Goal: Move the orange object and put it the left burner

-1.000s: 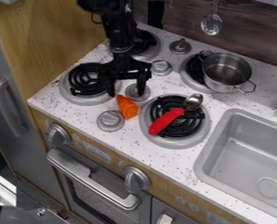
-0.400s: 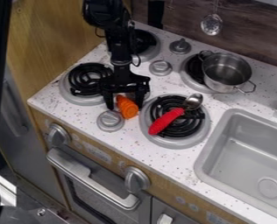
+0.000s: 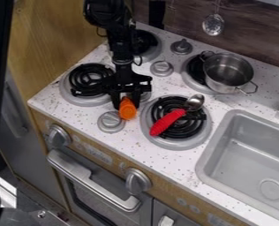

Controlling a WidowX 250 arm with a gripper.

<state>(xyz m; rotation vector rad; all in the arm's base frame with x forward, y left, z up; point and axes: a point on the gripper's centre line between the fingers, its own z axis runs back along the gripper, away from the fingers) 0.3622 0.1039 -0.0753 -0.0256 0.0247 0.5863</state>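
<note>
One orange object (image 3: 127,111) clamped in black hand (image 3: 126,105), low at the worktop (image 3: 148,154), left burner (image 3: 88,83) just beside hand, red-handled spoon (image 3: 167,122) on second burner (image 3: 186,128) at hand's other side, metal pot (image 3: 227,73) farther off.

My desk (image 3: 77,114): speckled white, four black-coil burners (image 3: 86,80), grey knobs (image 3: 111,122), inset sink (image 3: 251,163). Steel pot (image 3: 227,75) over back-right burner (image 3: 195,69), red-handled spoon (image 3: 167,122) across front-right burner (image 3: 180,129), orange piece (image 3: 127,111) between front burners.
</note>
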